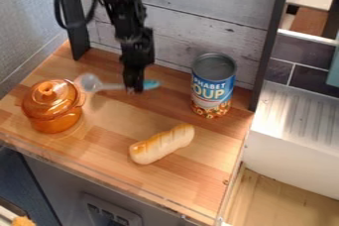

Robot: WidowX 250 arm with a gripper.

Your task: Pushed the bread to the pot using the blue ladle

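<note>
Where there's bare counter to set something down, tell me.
Bare wood lies between the pot and the bread, and right of the bread, before the can. Crowded: the back, where the ladle runs from beside the pot to the gripper.

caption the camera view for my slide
Black gripper at blue-ended clear ladle, lidded orange pot and long golden bread nearby
</note>
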